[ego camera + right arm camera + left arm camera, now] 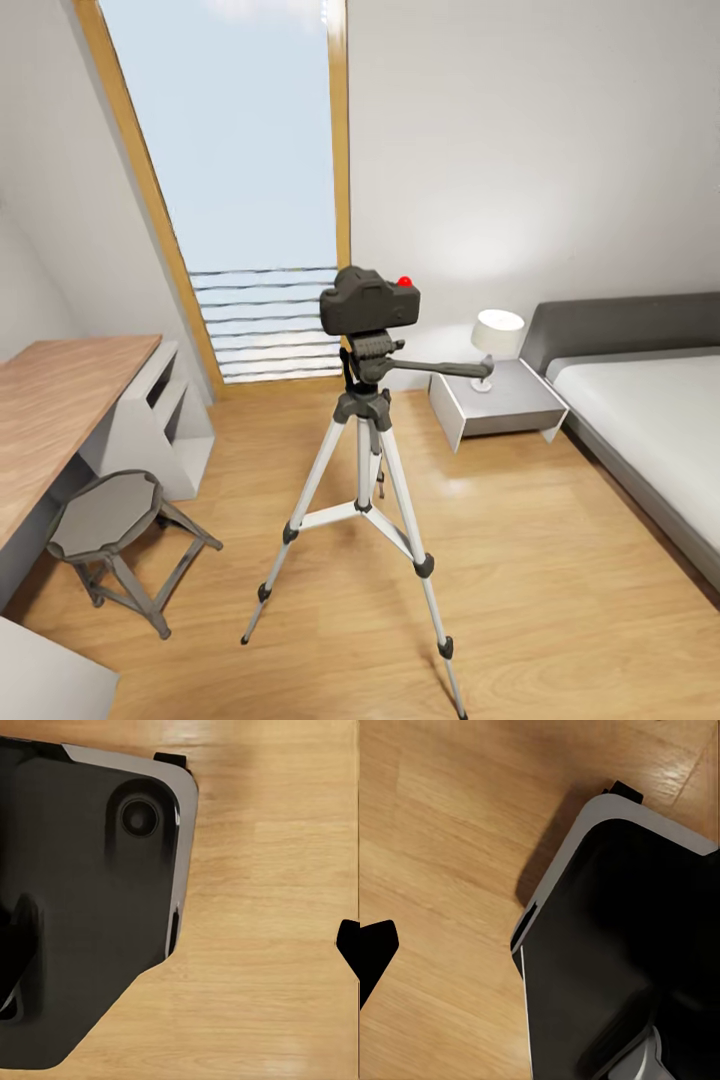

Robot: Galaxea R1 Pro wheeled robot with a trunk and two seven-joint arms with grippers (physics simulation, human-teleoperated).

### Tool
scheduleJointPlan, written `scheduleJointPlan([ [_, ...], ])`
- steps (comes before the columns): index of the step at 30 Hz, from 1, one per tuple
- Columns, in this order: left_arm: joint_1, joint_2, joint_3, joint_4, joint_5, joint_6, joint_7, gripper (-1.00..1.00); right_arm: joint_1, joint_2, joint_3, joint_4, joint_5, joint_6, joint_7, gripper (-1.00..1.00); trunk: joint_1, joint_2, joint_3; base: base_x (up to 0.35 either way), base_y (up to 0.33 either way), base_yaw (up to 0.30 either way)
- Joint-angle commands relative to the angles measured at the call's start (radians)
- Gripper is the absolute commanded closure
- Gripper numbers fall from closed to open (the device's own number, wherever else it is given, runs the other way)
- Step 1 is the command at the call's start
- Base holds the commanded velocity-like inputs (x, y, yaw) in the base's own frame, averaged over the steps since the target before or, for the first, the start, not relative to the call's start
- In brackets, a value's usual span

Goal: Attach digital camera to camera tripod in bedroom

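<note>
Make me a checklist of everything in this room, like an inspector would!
Surface: light wood floor, bare around the tripod.
Job's things: digital camera sits on the head of the camera tripod, which stands upright on three spread legs.
Clutter: grey stool beside the desk.
End effectors: a dark tip at each wrist view's edge; open or shut cannot be told.
Cables: nothing seen.
Surroundings: tall window, bed, nightstand with lamp.

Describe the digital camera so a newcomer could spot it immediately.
Start at the tall wood-framed window; in front of it a silver-legged camera tripod stands on the wood floor. The digital camera sits on its head: dark, boxy, humped, with a red dot.
</note>
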Motion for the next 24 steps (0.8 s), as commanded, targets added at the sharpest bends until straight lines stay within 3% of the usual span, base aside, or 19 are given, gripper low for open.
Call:
scheduleJointPlan([
  [1, 0.0, 0.0, -0.009, -0.002, 0.007, 0.001, 0.005, -1.0, -0.001, 0.0, -0.008, 0.003, 0.009, -0.006, -0.004, -1.0, 0.001, -0.002, 0.0, 0.0, 0.0, 0.0],
  [10, 0.0, 0.0, -0.01, -0.004, 0.005, 0.001, 0.005, -1.0, -0.001, 0.01, -0.008, 0.003, 0.008, -0.001, -0.091, -1.0, 0.001, -0.002, 0.014, 0.0, 0.0, 0.0],
  [24, 0.0, 0.0, -0.01, -0.003, 0.003, 0.001, 0.005, -1.0, 0.0, 0.014, -0.008, 0.003, 0.008, 0.0, -0.114, -1.0, 0.001, -0.002, 0.037, 0.0, 0.0, 0.0],
])
